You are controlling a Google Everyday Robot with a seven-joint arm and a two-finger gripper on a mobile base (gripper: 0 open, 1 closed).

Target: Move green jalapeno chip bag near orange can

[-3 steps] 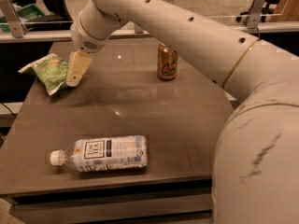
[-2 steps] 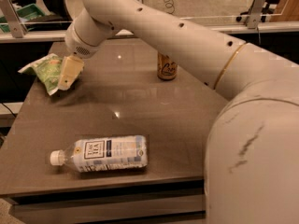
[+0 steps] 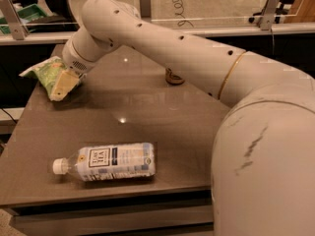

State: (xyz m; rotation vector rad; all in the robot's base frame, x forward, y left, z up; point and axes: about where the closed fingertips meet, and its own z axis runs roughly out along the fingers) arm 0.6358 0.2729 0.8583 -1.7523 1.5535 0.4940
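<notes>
The green jalapeno chip bag (image 3: 43, 73) lies crinkled at the far left of the brown table (image 3: 147, 117), near its left edge. My gripper (image 3: 64, 85) is down at the bag's right side, touching or overlapping it. The orange can (image 3: 173, 77) stands at the back middle of the table. My arm hides nearly all of it, and only its base shows. The can is well to the right of the bag.
A clear plastic bottle (image 3: 106, 161) with a white cap and label lies on its side near the table's front edge. My large white arm (image 3: 206, 68) spans the right and back of the table. A glass-railed ledge (image 3: 206, 23) runs behind the table.
My gripper has moved left and down onto the chip bag's right side. The arm has swung across the can and now hides most of it. Bag and bottle have not moved.
</notes>
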